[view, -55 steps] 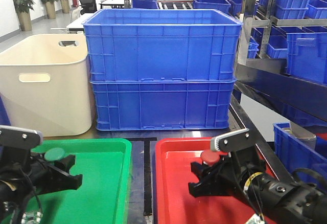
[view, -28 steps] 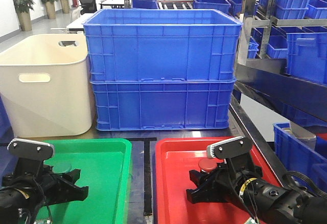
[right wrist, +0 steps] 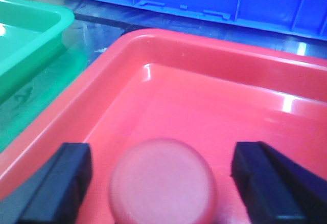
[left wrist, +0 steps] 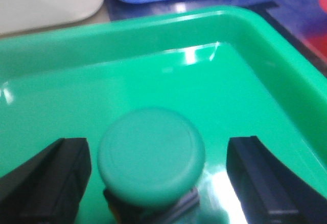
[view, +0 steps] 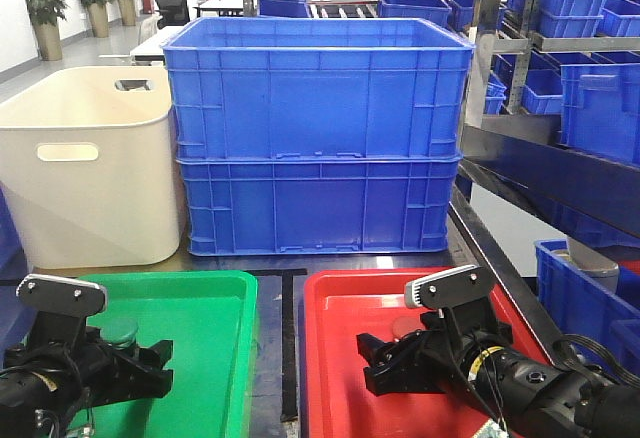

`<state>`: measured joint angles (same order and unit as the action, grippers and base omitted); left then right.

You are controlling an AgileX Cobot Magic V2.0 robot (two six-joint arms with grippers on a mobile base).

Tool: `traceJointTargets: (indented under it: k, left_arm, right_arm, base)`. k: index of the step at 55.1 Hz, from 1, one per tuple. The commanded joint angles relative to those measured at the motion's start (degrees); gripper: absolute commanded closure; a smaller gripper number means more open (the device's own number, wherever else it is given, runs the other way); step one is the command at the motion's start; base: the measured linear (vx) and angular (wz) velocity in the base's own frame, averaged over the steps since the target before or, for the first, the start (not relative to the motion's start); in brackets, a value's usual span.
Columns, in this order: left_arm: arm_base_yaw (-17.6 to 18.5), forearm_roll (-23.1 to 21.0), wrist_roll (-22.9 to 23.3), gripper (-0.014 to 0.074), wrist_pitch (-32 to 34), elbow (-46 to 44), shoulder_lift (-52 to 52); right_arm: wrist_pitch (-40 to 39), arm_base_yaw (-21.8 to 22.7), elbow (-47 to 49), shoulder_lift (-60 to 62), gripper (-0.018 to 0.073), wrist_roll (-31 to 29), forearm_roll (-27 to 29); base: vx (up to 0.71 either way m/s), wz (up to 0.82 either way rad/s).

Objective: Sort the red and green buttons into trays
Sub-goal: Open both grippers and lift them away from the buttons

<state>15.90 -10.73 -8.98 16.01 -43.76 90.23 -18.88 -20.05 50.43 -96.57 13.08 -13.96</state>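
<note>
The green button [left wrist: 152,155] stands on its dark base on the floor of the green tray [left wrist: 153,55]. My left gripper [left wrist: 156,180] is open around it, with a gap on each side of the cap. In the front view the green button [view: 122,334] shows just behind my left gripper [view: 142,366], inside the green tray [view: 200,303]. The red button [right wrist: 162,184] rests in the red tray [right wrist: 204,96], between the spread fingers of my open right gripper [right wrist: 163,185], touching neither. My right gripper [view: 385,363] hangs low over the red tray [view: 335,308] and mostly hides the red button [view: 403,327].
Two stacked blue crates [view: 315,128] stand right behind the trays, and a cream tub [view: 90,158] is at the back left. Shelving with more blue crates [view: 580,18] runs along the right. A dark strip [view: 290,348] separates the trays.
The left gripper came down a little in its tray, and the right one hardly moved. Their jaws went from shut on the buttons to spread, and each button now sits in its tray.
</note>
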Motion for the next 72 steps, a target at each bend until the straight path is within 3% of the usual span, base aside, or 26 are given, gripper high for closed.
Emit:
traceJointTargets:
  k: [1, 17, 32, 47, 60, 72]
  left_arm:
    - [0.3, -0.2, 0.5, -0.0084, 2.6, -1.8, -4.4]
    - [0.3, -0.2, 0.5, -0.0064, 2.8, -1.8, -14.4]
    - [0.3, 1.5, -0.3, -0.0026, 1.8, -1.8, -29.1]
    - [0.3, 1.5, -0.7, 0.0031, -18.5, -1.8, -45.1]
    - [0.3, 1.4, -1.2, 0.0031, -27.7, -1.8, -52.1]
    - [0.3, 1.4, -1.2, 0.0031, -29.2, -1.8, -52.3]
  right_arm:
    - [-5.1, 0.2, 1.9, 3.0, -0.0092, 0.0, 0.3]
    - [-5.7, 0.2, 1.9, 10.4, -0.0043, -0.2, 0.0]
    - [-3.0, 0.2, -1.9, 25.8, -0.0035, -0.2, 0.0]
    - [-5.1, 0.2, -17.3, 43.1, -0.0035, -0.2, 0.0]
    - [-4.1, 0.2, -21.9, 47.0, -0.0035, -0.2, 0.0]
    - [-3.4, 0.2, -22.3, 47.0, -0.0035, -0.2, 0.0]
  base:
    - [0.0, 0.0]
    - [0.0, 0.0]
    - [0.0, 0.0]
    - [0.0, 0.0]
    - [0.0, 0.0]
    - [0.0, 0.0]
